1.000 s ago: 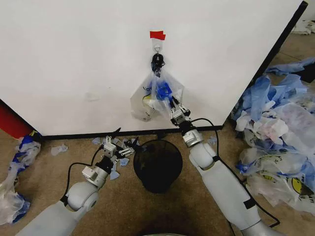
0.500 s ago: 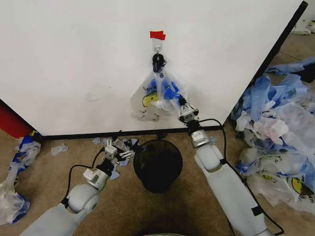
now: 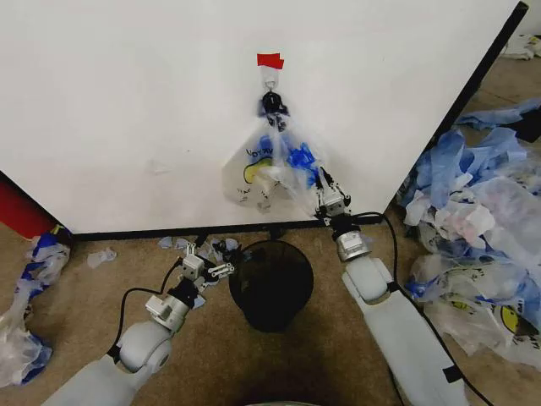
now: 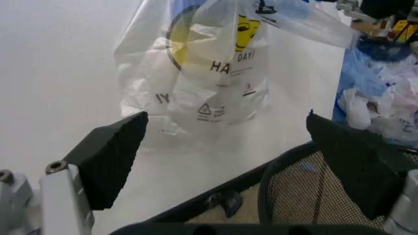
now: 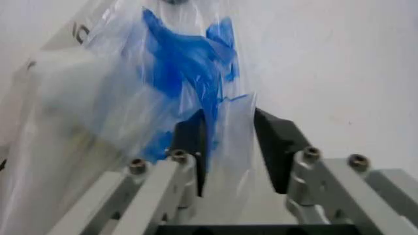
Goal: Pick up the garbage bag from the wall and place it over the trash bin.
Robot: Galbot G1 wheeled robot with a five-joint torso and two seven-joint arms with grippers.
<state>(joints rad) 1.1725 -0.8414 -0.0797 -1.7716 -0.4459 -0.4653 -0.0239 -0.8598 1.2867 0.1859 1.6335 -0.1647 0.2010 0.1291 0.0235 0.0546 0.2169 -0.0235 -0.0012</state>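
the bag [image 3: 270,169] hangs by its handles from the hook [image 3: 270,83] on the wall [image 3: 127,110], just above and behind the bin [image 3: 270,283]. it looks very light, thin and soft, and probably slippery, so we judge it will fold and stretch more than lift as one piece. a good place to take it is the bunched plastic near the handles, not the loose printed face.

our right gripper [image 3: 325,188] is at the bag's lower right edge. in the right wrist view its fingers [image 5: 189,142] are narrow, with a fold of the plastic between them (we think it is loose). the head view cannot show this fold.

our left gripper [image 3: 205,259] waits low beside the bin, its jaws wide and empty. its wrist view shows the smiley print [image 4: 196,39] and the mesh rim [image 4: 294,161].
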